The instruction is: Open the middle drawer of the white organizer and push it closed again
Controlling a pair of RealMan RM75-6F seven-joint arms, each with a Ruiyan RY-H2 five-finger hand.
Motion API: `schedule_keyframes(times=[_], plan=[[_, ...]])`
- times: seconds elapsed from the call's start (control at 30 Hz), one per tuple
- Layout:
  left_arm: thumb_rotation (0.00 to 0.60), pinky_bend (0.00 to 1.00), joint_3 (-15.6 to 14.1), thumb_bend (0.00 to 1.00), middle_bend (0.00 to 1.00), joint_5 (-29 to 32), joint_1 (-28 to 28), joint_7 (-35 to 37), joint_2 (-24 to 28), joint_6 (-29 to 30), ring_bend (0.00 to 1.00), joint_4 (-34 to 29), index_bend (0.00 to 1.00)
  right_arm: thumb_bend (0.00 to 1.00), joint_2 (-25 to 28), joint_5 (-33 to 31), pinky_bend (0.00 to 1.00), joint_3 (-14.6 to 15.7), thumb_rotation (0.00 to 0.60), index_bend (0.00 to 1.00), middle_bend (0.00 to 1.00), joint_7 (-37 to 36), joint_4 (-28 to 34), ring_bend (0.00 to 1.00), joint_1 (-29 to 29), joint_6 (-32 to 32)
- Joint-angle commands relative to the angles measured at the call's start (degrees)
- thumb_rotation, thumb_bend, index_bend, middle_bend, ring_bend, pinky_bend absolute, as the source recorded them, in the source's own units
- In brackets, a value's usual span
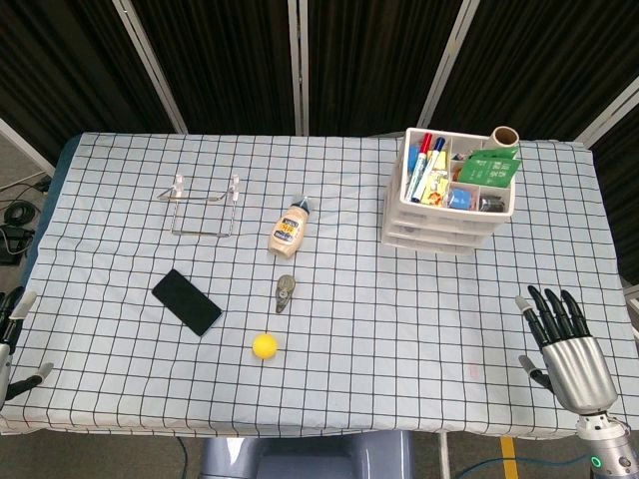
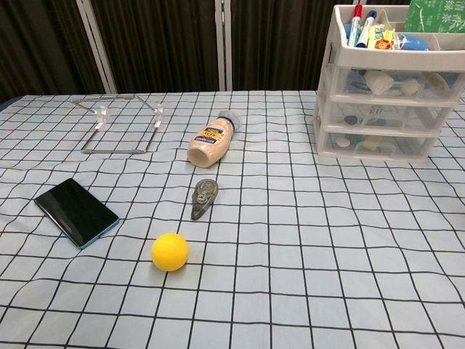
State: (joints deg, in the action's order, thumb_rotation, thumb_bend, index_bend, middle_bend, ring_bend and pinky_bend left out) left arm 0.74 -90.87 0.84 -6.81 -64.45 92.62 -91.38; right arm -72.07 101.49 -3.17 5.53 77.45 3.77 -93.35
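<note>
On the checked tablecloth [image 2: 327, 240] lie a black phone [image 2: 75, 211], a yellow ball [image 2: 169, 251] and a grey correction tape dispenser [image 2: 204, 198]. A beige bottle [image 2: 211, 139] lies on its side beyond the dispenser. A clear stand [image 2: 120, 125] is at the back left.

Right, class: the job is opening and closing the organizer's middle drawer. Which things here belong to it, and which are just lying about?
Belongs to the job:
white organizer
middle drawer
right hand

Just lying about:
yellow ball
black phone
bottle lying on its side
correction tape
wire stand
</note>
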Motion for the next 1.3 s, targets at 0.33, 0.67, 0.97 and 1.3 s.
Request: schedule_keyframes(times=[0.33, 0.67, 0.97, 1.3], plan=[[0.6, 0.0, -0.1, 0.09, 0.0, -0.4, 0.2, 0.4, 0.3, 0.6, 0.0, -0.2, 0.0, 0.09, -0.2, -0.2, 0.0, 1.1, 0.6, 0.0, 0.0, 0.4, 0.4, 0.0, 0.4, 0.3], [0.6, 0.0, 0.2, 0.09, 0.0, -0.1, 0.5, 1.7, 1.0, 1.2, 0.0, -0.3, 0.0, 0.09, 0.0, -0.5, 0.01, 1.4, 0.6, 0.03, 0.01, -5.8, 3.2, 0.0, 2.2, 1.3], [0.6, 0.0, 0.0, 0.09, 0.0, -0.5, 0.8, 2.0, 1.2, 2.0, 0.0, -0.6, 0.0, 0.12, -0.4, -11.1, 0.78, -1.5, 0.6, 0.17, 0.92, -19.2, 16.2, 0.91, 8.4, 14.8], [0.6, 0.0, 0.2, 0.09, 0.0, -0.7, 1.2, 3.2, 1.7, 2.9, 0.0, -0.7, 0.0, 0.51, 4.3, -31.7, 0.85, -7.6, 0.6, 0.1, 1.0, -45.7, 29.0, 1.0, 17.1, 40.5]])
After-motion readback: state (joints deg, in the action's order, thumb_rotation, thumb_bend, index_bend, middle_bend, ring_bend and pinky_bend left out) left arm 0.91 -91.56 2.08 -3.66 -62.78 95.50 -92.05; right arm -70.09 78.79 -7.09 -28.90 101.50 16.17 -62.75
